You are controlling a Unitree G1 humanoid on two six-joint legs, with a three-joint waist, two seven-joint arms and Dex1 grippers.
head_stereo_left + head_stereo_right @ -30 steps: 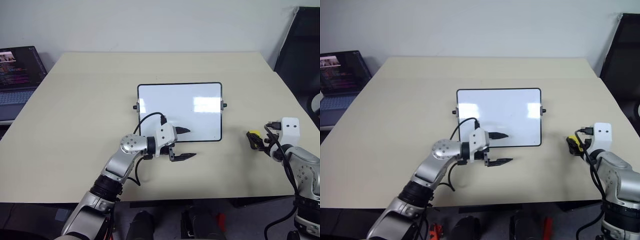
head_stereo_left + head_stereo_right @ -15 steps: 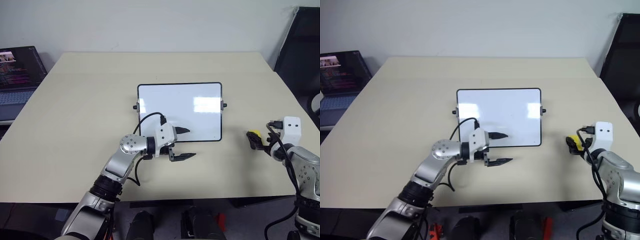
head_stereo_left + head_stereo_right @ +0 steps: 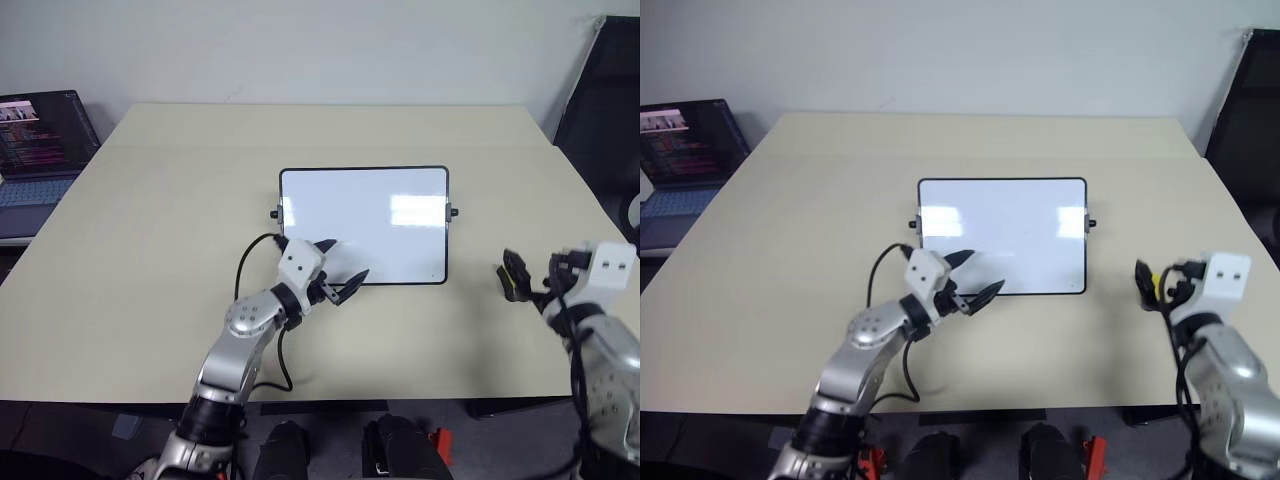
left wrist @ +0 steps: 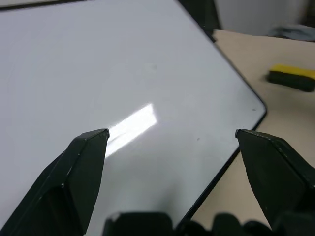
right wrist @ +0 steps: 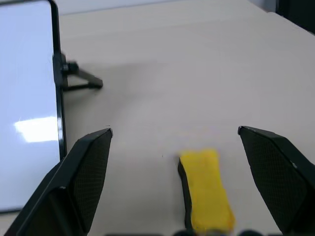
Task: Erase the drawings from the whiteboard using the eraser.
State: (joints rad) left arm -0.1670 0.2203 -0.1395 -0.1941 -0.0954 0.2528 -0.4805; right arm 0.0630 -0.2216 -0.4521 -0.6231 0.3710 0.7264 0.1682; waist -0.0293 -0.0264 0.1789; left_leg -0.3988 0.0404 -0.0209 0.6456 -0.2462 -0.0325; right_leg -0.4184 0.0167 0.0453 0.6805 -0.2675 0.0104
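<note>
On the counter (image 3: 150,220), the whiteboard (image 3: 363,225) lies flat near the centre, long sides running left to right, with a small black knob at each short side. Its white face carries only bright reflections; no drawings can be made out on it, though faint traces may be too small to resolve.

Left gripper (image 3: 335,270): positioned at the near left corner of the whiteboard, pointing toward the right and slightly away from the robot. Its fingers (image 4: 83,167) stand apart with nothing between them; in the left wrist view they frame the board's face and its near right corner.

Right gripper (image 5: 174,142): positioned at the right side of the counter, well apart from the whiteboard. Its fingers stand wide apart and are not clamped on anything.

Eraser (image 5: 204,189): yellow top, dark underside, lying on the counter below the raised right fingers without visible contact, to the right of the whiteboard's right short side.

Laptop (image 3: 40,140): open, at the far left edge.
</note>
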